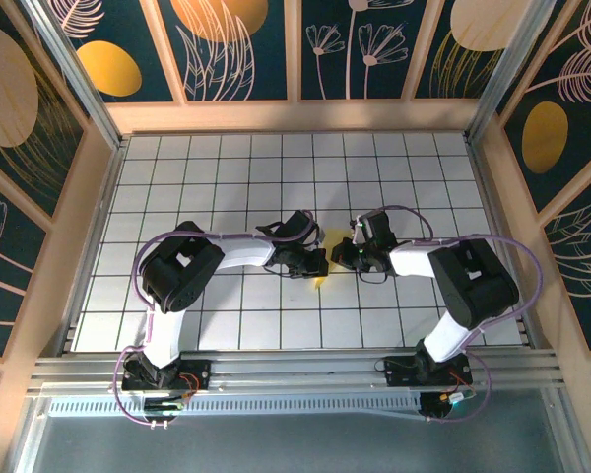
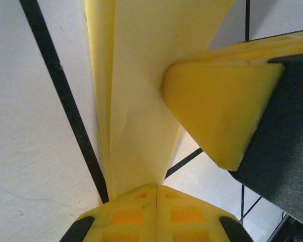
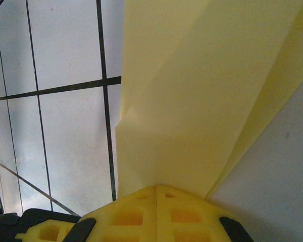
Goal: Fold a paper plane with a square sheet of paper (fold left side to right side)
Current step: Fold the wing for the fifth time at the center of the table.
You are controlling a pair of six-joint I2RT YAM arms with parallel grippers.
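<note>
Two grippers stand closed: left gripper and right gripper each pinch the folded paper, mid-frame on the bench. Paper judged light, limp, easily torn; hold layered creased edges.

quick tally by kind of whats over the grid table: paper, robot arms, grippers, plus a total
yellow folded paper: 1
robot arms, left arm and right arm: 2
grippers, left gripper and right gripper: 2
total: 5
</note>
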